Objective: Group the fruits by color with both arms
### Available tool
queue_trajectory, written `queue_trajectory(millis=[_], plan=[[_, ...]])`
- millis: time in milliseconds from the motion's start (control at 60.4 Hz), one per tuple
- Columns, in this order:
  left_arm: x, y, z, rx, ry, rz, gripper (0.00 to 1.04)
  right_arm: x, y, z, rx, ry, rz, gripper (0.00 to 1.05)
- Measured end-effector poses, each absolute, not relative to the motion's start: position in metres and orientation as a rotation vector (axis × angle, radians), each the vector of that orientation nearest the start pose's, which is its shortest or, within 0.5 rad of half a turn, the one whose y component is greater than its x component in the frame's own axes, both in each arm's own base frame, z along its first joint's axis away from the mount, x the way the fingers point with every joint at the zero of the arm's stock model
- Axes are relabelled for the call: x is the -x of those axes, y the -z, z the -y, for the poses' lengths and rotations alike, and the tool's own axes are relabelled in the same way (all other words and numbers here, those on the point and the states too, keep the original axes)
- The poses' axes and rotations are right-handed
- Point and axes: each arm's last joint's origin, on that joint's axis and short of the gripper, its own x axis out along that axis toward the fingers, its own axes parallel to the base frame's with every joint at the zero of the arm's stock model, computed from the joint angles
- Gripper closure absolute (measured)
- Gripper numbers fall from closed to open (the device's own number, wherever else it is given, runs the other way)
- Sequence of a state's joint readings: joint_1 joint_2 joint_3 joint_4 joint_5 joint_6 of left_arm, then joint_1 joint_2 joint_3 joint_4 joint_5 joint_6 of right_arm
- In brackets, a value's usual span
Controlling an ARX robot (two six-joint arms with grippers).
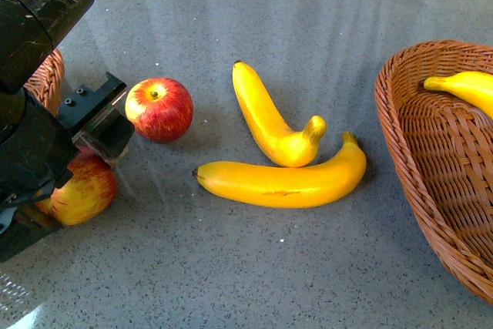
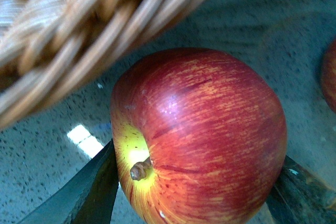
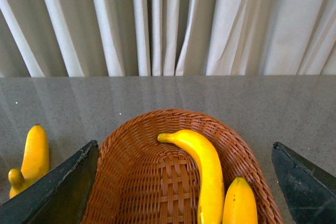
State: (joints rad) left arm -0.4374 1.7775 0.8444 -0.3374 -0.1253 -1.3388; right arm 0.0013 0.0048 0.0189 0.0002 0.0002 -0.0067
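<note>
Left gripper [image 2: 198, 150] clamped on apple [image 1: 77, 194]; right gripper [image 3: 184, 146] spread wide.
Held apple beside left basket [image 1: 48, 78]; second apple [image 1: 159, 109], far banana [image 1: 266, 113] touching near banana [image 1: 285, 182], all on desk [image 1: 231, 275]; third banana [image 1: 466, 86] in right basket [image 1: 431, 159].

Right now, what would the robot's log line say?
left gripper: shut on held apple, beside left basket | right gripper: open, empty, by right basket | table: loose apple, two bananas
</note>
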Motion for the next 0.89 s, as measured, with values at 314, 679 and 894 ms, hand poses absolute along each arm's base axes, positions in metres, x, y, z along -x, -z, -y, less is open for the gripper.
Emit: queue_trajectory(millis=[314, 679, 894], plan=[[-0.252, -0.142, 0.129, 0.789, -0.474, -1.024, 0.39, -0.097, -0.170, 0.000, 0.007, -0.001, 0.014, 0.09], [-0.280, -0.162, 0.063, 0.759, -0.615, -0.862, 0.40, -0.097, -0.170, 0.000, 0.007, -0.001, 0.014, 0.09], [-0.285, -0.162, 0.041, 0.741, -0.655, -0.838, 0.40, -0.097, -0.170, 0.000, 0.007, -0.001, 0.015, 0.09]])
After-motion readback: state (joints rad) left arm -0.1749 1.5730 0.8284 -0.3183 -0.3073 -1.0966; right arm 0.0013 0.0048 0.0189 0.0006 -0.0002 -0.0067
